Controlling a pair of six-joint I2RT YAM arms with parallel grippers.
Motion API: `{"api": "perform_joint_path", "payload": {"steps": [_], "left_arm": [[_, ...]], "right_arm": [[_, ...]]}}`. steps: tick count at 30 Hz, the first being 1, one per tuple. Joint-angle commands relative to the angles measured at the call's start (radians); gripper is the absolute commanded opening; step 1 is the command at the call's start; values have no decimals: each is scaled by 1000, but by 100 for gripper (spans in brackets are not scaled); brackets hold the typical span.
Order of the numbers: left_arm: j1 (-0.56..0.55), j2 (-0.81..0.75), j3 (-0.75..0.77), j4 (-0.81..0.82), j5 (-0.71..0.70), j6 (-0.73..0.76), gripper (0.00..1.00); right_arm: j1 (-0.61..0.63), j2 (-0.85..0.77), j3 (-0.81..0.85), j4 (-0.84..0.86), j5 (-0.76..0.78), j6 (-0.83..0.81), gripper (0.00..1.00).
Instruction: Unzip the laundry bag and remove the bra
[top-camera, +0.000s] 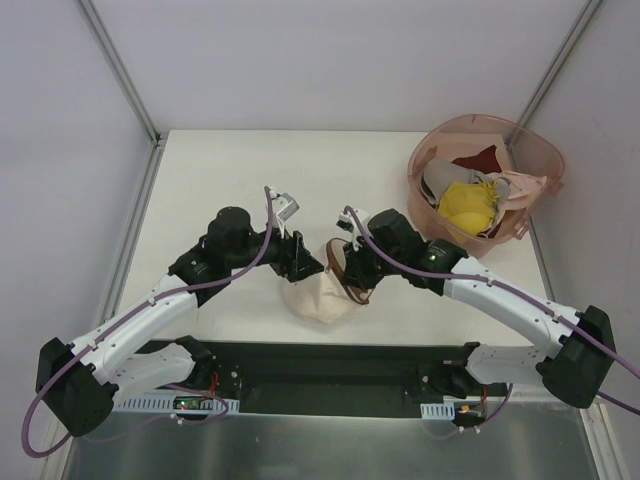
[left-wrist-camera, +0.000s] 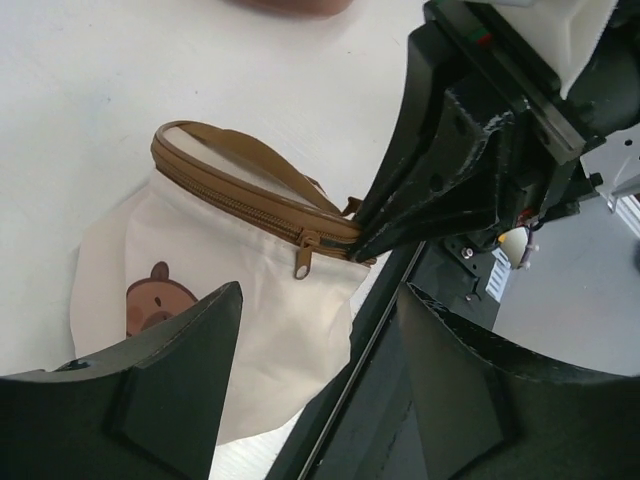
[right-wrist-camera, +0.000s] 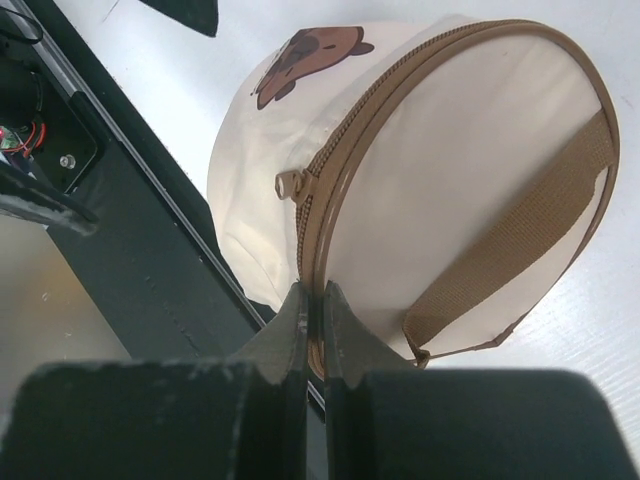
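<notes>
Right up at the lens, the right claw (right-wrist-camera: 312, 300) is clenched on the brown trim of the laundry bag (right-wrist-camera: 450, 190). The bag sits at the near middle of the tabletop (top-camera: 220, 170), zip closed, bra unseen and presumably inside. The left claw (left-wrist-camera: 318, 315) hangs released, jaws wide, just short of the zipper pull (left-wrist-camera: 301, 262). To do this well: pinch that small tab squarely, then run it along the trim away from the anchoring grip, keeping the fabric taut. Both wrist views show that anchor beside the pull; only overhead shows the pink basket (top-camera: 417, 175) far right.
</notes>
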Motion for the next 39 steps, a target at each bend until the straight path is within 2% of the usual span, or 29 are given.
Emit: {"api": "perform_joint_path", "payload": {"steps": [1, 15, 20, 21, 23, 25, 31, 34, 39], "left_arm": [[-23, 4, 2, 2, 57, 59, 61], [-78, 122, 43, -32, 40, 108, 46], [-78, 124, 45, -29, 14, 100, 33], [-77, 121, 43, -26, 11, 97, 25], [-78, 116, 43, -16, 3, 85, 22], [-78, 113, 43, -16, -1, 84, 15], [-78, 85, 40, -16, -44, 82, 13], [-78, 68, 37, -15, -56, 85, 0], [-77, 50, 25, -16, -67, 82, 0]], "right_arm": [[-6, 22, 58, -4, -49, 25, 1], [-15, 54, 104, 11, -121, 45, 1], [-13, 63, 112, 17, -134, 49, 1], [-13, 63, 112, 19, -135, 48, 1], [-13, 68, 110, 19, -135, 46, 1], [-15, 69, 107, 22, -137, 46, 1], [-16, 73, 93, 24, -123, 37, 1], [-16, 77, 78, 27, -117, 35, 1], [-18, 82, 55, 45, -120, 43, 1]]}}
